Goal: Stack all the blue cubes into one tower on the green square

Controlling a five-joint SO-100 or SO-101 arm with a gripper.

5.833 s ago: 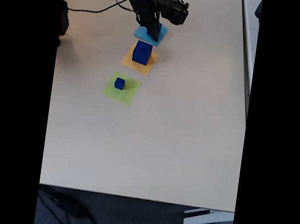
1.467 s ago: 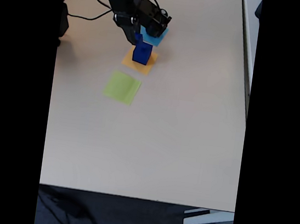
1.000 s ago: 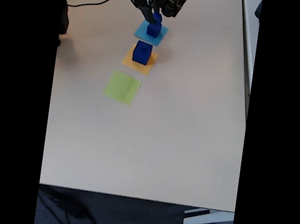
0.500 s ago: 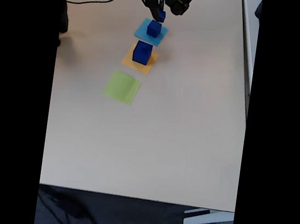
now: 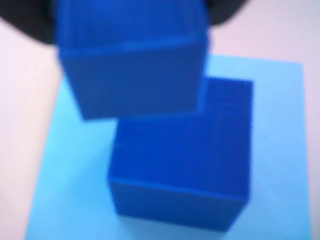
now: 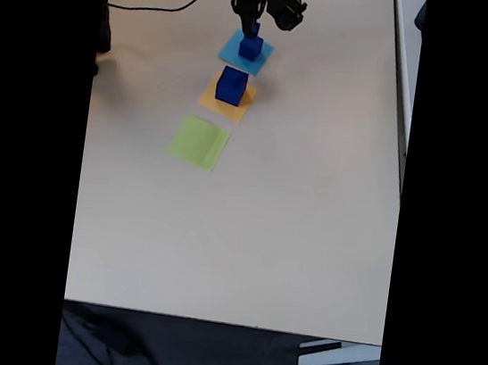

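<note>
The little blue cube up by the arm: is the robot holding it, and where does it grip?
Yes, it seems so: the small blue cube hangs in the end effector, just above the medium cube on the light blue square. The grip points are hidden.

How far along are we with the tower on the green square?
Nothing is stacked on the green square yet; it lies bare. The hand holds the small cube just above the medium cube on the light blue square. The large cube sits on the orange square. All three cubes have yet to reach green, largest first.
</note>
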